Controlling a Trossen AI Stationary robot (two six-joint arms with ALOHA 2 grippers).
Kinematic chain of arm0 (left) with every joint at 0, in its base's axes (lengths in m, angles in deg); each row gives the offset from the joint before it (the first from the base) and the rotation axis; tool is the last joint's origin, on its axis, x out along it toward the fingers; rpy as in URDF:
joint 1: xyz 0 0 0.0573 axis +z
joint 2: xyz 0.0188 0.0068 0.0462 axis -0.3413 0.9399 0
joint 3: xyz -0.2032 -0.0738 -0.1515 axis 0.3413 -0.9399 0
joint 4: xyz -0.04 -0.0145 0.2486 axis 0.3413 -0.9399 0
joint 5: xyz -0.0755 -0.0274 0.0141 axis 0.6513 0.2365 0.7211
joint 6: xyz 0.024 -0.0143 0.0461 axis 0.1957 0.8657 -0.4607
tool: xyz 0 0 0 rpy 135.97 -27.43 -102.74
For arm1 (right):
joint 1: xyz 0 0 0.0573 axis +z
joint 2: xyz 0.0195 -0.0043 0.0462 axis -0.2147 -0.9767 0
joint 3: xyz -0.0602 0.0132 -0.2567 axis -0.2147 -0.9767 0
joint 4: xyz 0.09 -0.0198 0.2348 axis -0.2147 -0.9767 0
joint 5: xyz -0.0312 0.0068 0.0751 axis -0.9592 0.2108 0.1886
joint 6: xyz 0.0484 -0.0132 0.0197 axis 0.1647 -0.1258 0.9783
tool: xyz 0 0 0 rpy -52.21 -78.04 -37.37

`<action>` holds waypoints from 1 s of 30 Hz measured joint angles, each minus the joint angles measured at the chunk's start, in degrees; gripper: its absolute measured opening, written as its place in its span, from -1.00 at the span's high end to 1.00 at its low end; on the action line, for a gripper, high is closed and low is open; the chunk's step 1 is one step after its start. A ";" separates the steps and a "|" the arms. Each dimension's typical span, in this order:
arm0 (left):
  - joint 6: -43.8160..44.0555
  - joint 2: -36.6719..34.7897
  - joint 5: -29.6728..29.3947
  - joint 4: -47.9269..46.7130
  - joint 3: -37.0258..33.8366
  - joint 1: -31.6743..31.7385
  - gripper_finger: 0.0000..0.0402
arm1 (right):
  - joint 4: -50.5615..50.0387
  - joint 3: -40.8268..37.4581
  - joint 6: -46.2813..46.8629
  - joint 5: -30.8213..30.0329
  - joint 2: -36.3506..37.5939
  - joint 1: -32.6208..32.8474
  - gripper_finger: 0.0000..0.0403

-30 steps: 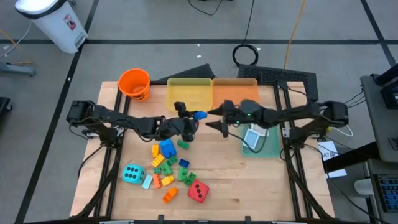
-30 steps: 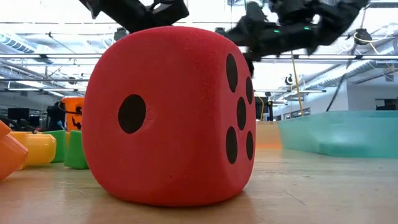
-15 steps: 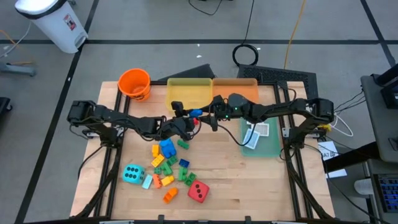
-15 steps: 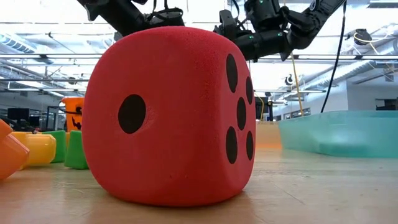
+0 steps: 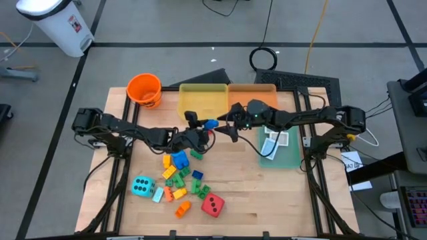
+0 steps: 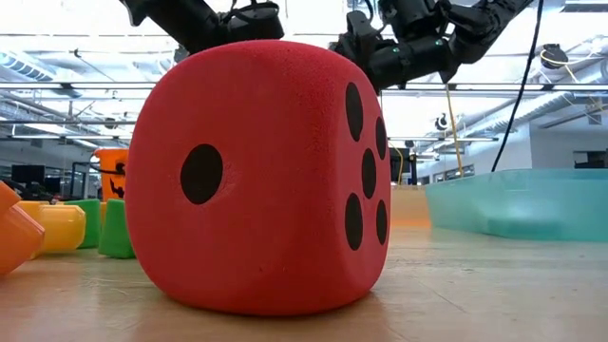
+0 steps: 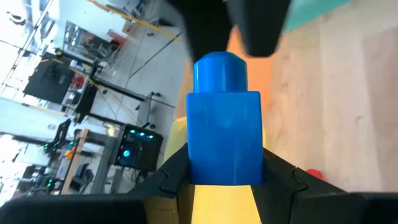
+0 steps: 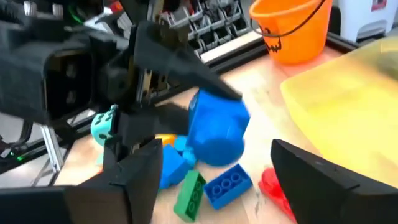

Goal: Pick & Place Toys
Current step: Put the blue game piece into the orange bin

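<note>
Blue brick point(image 7: 226, 121) clamped btwn left jaws

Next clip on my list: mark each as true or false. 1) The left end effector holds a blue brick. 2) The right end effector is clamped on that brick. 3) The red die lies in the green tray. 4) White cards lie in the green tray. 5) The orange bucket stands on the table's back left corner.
1) True: the left end effector grips the blue brick.
2) False: the right end effector is open, its fingers either side of the brick.
3) False: the red die sits on the table.
4) True: white cards lie in the green tray.
5) True: the orange bucket stands there.
</note>
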 joint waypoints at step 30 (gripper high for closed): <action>-1.00 -0.02 7.11 7.35 -0.13 -0.54 0.38 | 5.59 -0.08 3.24 -0.44 -2.24 2.61 0.05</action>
